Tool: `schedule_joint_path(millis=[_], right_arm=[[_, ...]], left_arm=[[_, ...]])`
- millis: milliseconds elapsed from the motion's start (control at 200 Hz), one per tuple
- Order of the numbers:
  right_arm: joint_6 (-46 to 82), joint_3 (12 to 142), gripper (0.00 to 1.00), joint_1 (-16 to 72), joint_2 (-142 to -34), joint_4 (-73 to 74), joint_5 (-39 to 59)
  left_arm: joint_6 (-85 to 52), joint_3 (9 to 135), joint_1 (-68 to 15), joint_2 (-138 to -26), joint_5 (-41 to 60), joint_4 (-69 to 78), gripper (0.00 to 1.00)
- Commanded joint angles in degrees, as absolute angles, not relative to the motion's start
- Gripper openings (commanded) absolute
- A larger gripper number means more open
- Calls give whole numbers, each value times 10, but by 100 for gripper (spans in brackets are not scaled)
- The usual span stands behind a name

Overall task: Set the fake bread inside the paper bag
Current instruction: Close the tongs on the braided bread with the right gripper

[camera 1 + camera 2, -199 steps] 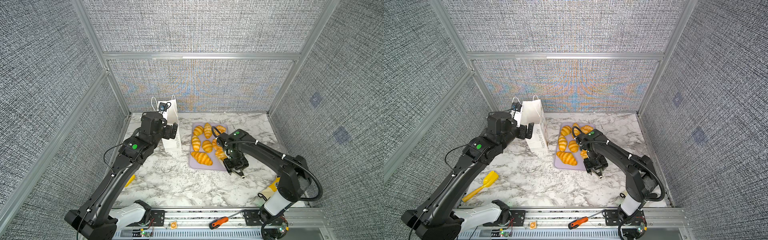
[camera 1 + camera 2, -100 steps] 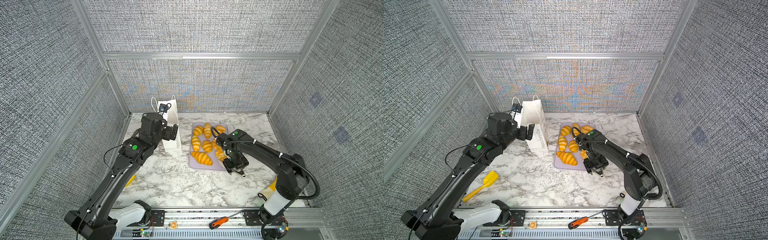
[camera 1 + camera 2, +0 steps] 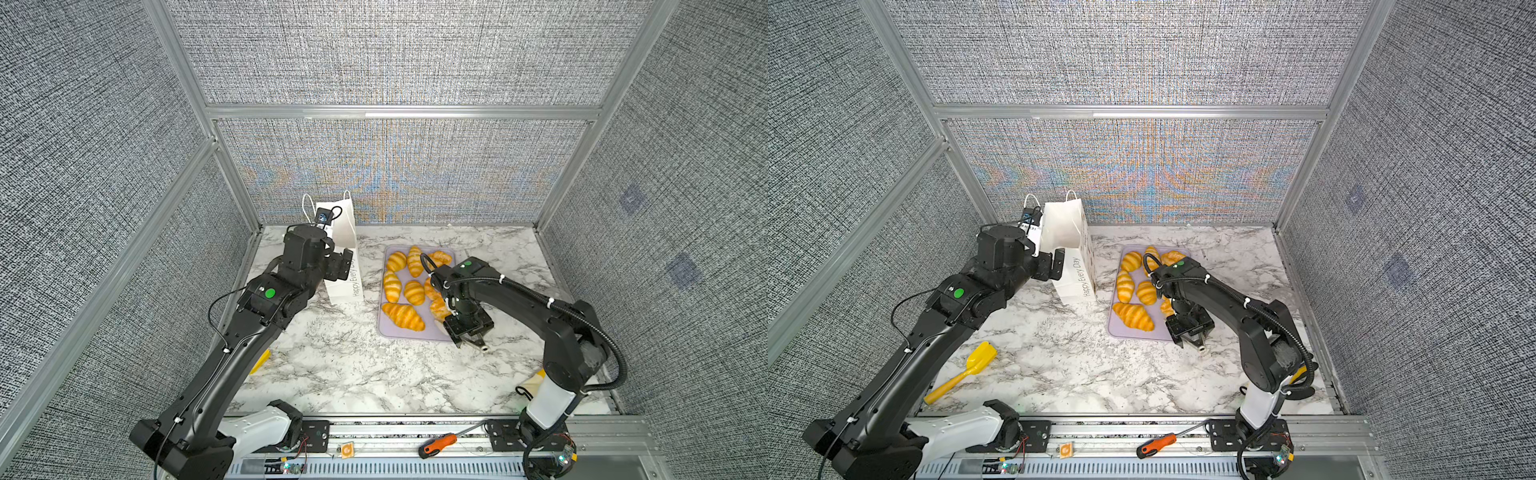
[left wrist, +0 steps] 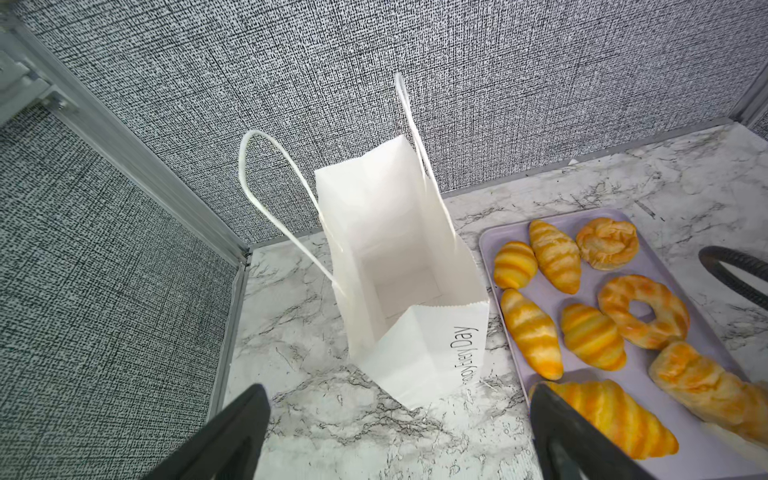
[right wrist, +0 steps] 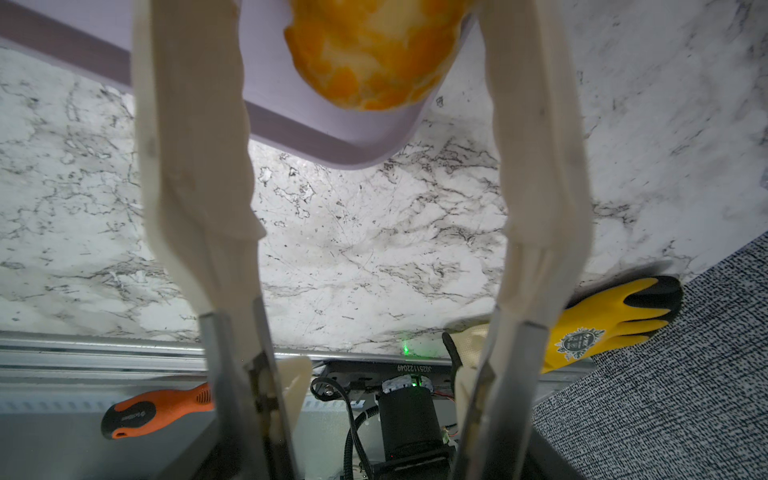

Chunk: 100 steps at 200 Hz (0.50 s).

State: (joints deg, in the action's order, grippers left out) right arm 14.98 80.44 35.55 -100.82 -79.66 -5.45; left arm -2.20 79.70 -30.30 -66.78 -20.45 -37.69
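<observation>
- Lilac tray (image 3: 388,330) is lying on the marble table (image 3: 353,374) and is carrying all eight pieces of the fake bread (image 3: 403,316).
- The paper bag (image 3: 344,286) is standing upright just beside the tray, along its left side, with its mouth gaping open.
- The left gripper (image 4: 397,390) is hovering left of the tray, close to the bag; its jaws are standing wide apart and are holding nothing.
- The right gripper (image 5: 359,25) is reaching over the tray's front right corner. Its cream fingers (image 5: 191,145) are straddling a twisted piece (image 4: 702,384) there. The jaws are spread and a gap is showing on one side, so they are not clamping it.
- A yellow scoop (image 3: 967,370) is lying well apart from the tray, to its front left.
- A glove (image 5: 615,316) is lying well apart from the tray, to its front right.
</observation>
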Motion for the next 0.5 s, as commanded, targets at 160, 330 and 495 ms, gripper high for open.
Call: schedule_joint_path(millis=[160, 330, 495], right_arm=[[157, 830, 66, 372, -1014, -826, -38], [176, 822, 66, 374, -1004, -829, -37], [187, 824, 67, 374, -1012, -829, -48]], left_arm=[[-32, 799, -300, -669, -206, -371, 99], [-28, 797, -300, -668, -202, -368, 99], [-26, 795, -300, -672, -200, -367, 99]])
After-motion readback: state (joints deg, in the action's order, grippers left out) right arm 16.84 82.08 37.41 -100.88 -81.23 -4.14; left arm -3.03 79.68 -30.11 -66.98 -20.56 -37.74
